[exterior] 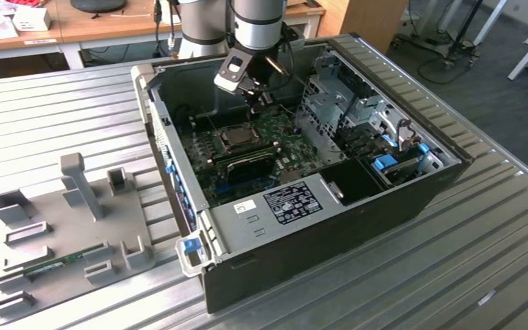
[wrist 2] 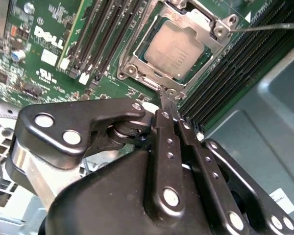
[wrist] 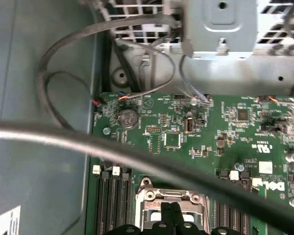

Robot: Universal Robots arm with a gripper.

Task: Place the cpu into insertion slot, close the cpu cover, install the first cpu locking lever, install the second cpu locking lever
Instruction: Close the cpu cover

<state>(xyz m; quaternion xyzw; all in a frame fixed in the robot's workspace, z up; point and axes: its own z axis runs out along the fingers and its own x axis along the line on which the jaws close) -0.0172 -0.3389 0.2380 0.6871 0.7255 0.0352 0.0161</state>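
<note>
The cpu (wrist 2: 174, 46), a flat grey metal square, lies in the insertion slot (exterior: 239, 137) on the green motherboard (exterior: 287, 148). Over its edges the silvery cpu cover (wrist 2: 137, 61) lies flat. A thin metal locking lever (wrist 2: 269, 27) runs out from one corner of the socket. My gripper (wrist 2: 167, 100) has its black fingers (wrist 2: 161, 147) pressed together with nothing visible between them, the tips right at the socket's edge. In the first wrist view the gripper (wrist: 170, 211) sits over the cover (wrist: 152, 196). In the exterior view the gripper (exterior: 259, 100) hangs inside the case, just behind the socket.
The open computer case (exterior: 365, 206) lies on a ribbed metal table (exterior: 62, 103). Long memory slots (wrist 2: 103, 39) flank the socket. A drive cage (exterior: 333, 103) and cables (wrist: 63, 58) crowd the far side. A grey fixture (exterior: 71, 220) sits at the exterior view's left.
</note>
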